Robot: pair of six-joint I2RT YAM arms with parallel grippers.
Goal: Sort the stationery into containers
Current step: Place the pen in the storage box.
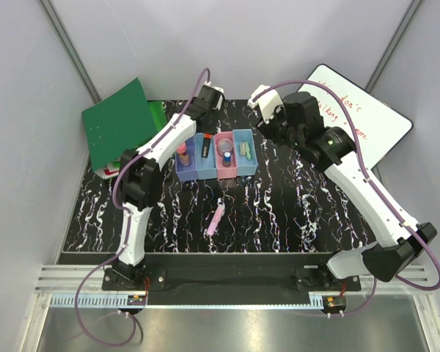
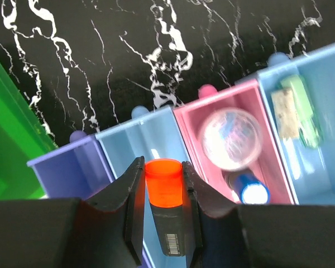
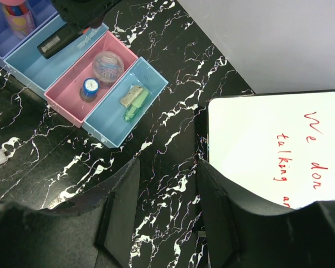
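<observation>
My left gripper [image 1: 202,130] [image 2: 163,184] is shut on a black marker with an orange cap [image 2: 164,190] [image 3: 67,40], held tilted over the second, light blue bin [image 2: 135,142] of the containers [image 1: 215,172]. The purple-blue bin [image 3: 3,39] holds a pink-capped item [image 3: 18,14]. A round clear case [image 2: 230,138] and a blue piece [image 2: 251,191] lie in the pink bin [image 1: 225,170]. In the far-right bin [image 3: 114,125] lies a green highlighter [image 2: 301,109]. A pink marker [image 1: 215,218] lies on the table in front of the bins. My right gripper [image 1: 270,117] [image 3: 167,190] hangs open and empty, right of the bins.
A whiteboard with red writing [image 1: 359,121] [image 3: 273,145] lies at the back right, close beside my right gripper. A green folder [image 1: 121,125] [image 2: 11,145] leans at the back left, next to the purple-blue bin.
</observation>
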